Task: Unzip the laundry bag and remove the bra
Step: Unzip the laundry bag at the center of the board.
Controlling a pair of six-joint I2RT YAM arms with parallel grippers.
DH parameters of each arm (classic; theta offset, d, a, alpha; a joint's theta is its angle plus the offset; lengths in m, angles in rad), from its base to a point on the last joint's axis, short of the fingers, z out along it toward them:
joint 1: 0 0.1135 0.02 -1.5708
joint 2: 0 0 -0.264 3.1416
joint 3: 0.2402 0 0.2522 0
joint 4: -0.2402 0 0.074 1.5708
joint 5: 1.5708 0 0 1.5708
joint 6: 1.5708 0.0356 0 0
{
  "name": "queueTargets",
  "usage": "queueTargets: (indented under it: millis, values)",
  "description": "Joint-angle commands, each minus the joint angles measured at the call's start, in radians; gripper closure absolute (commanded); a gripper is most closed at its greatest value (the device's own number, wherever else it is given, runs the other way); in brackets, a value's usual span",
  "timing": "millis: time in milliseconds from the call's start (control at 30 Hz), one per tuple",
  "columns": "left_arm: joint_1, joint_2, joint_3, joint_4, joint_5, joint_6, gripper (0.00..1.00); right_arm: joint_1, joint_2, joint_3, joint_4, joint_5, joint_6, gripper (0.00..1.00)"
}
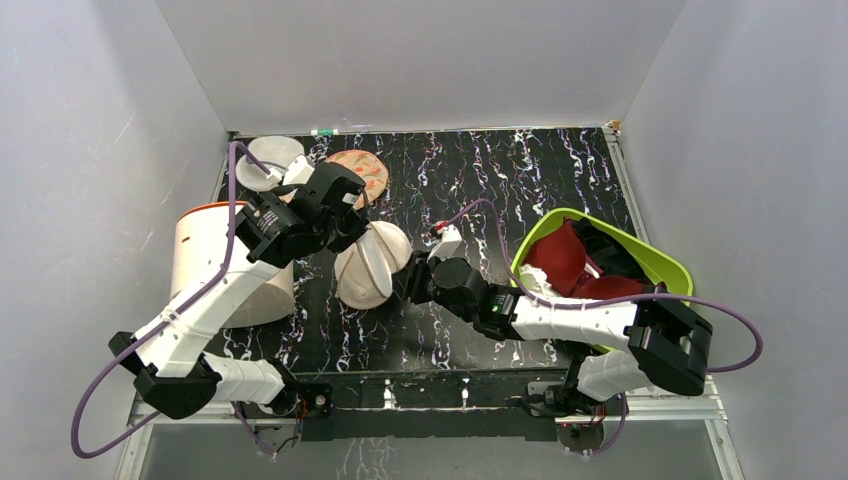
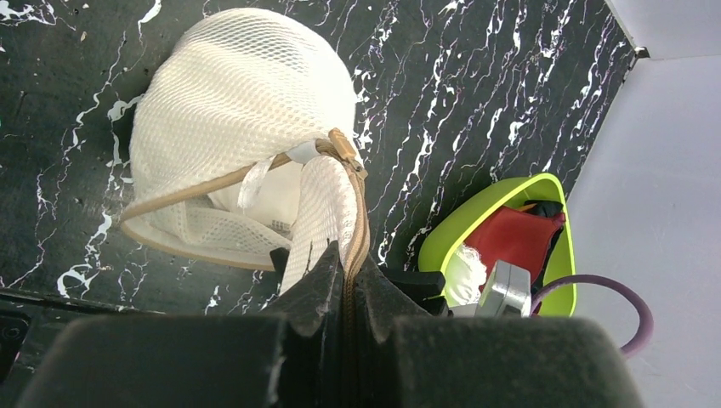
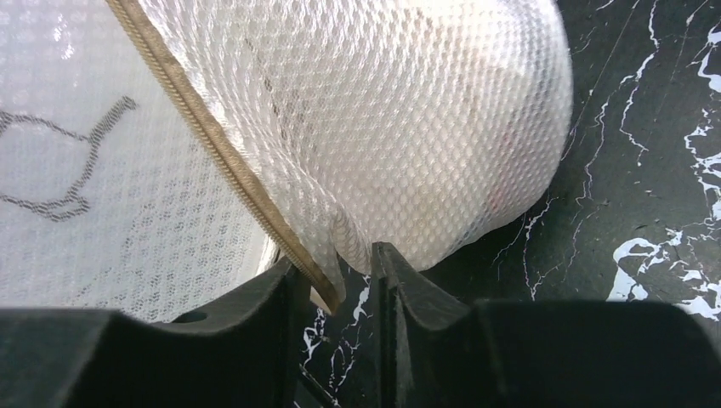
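The laundry bag point(image 1: 372, 262) hangs from the left gripper above the black white-veined table point(image 1: 500, 170), with a round patterned piece behind it and a strip between it and the lime basket point(image 1: 600, 225) at the right edge. A white tub point(image 1: 215, 255) stands near on the left. The left gripper point(image 2: 347, 255) is clenched on the bag's tan zip rim point(image 2: 195, 191). The right gripper point(image 3: 336, 263) straddles the same rim with narrow jaws; whether it pinches, I cannot tell. The bag is a soft cream honeycomb mesh dome, gaping along its seam. The bra is hidden, at most a faint pink tinge through the mesh.
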Motion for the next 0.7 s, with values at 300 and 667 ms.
queueTargets:
  millis: [300,667]
  values:
    - [0.007,-0.044,-0.046,0.084,0.096,0.281,1.0,-0.199,-0.095,0.06,-0.206,-0.234,-0.297,1.0]
    - [0.072,-0.028,-0.248,0.182,0.694,0.603,1.0,-0.544,-0.089,0.352,-0.828,-0.6,-0.652,1.0]
